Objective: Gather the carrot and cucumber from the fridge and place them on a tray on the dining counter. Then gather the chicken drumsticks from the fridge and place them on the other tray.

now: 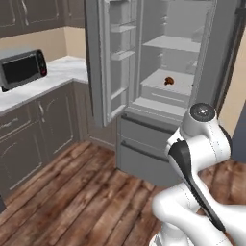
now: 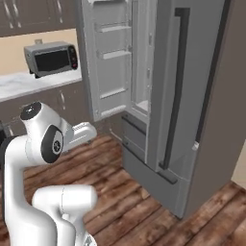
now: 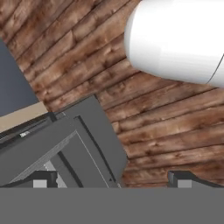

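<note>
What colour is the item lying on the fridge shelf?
Brown, the item looks like a drumstick; clearest in the left base view.
</note>
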Robot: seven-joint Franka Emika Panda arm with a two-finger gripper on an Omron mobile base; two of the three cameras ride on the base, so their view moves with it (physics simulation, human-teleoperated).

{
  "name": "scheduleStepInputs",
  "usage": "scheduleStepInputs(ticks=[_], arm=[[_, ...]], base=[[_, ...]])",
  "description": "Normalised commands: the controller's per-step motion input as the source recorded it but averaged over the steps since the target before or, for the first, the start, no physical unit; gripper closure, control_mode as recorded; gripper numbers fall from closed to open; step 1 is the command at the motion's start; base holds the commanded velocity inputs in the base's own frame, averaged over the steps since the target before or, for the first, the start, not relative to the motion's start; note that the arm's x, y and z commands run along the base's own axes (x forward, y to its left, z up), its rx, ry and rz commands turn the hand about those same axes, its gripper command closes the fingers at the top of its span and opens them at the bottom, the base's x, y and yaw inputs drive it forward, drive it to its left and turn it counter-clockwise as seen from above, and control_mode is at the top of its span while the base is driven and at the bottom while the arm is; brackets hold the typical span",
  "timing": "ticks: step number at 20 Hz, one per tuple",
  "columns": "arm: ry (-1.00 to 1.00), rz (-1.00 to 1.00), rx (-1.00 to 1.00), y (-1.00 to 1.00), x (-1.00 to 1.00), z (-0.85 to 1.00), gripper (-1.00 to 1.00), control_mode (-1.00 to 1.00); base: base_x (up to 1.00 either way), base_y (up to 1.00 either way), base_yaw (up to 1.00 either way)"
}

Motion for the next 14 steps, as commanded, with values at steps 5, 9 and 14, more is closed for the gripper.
scheduleStepInputs(ticks=[5,9,14], arm=[[0.0,0.0,0.0,0.0,0.0,0.0,-1.0,1.0],[0.0,0.0,0.0,0.0,0.0,0.0,-1.0,1.0],[0.0,0.0,0.0,0.0,0.0,0.0,-1.0,1.0]], base=[[0.6,0.14,-0.29],[0.66,0.18,-0.3],[0.71,0.23,-0.3]])
